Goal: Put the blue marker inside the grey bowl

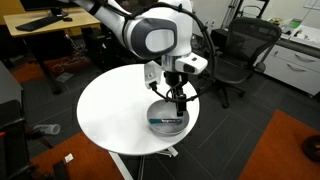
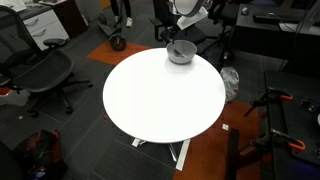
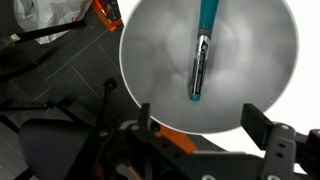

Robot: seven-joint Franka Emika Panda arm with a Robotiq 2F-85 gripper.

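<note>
- Jaws wide, empty, wrist view: blue marker (image 3: pixel 200 55) lies inside grey bowl (image 3: pixel 150 60).
- In an exterior view I hover over the bowl (table (image 1: pixel 110 110) edge close): rise straight, sparing the rim.
- In an exterior view, marker visible in the bowl.

Round white tabletop (image 1: pixel 112 108) is recorded in both exterior views (image 2: pixel 155 100), carried on a white pedestal (image 2: pixel 180 152) standing on dark grey floor (image 2: pixel 85 135). One item is observed directly on it: a round, smooth light grey bowl (image 1: pixel 168 123) (image 2: pixel 181 53), set upright close to the tabletop rim.
</note>
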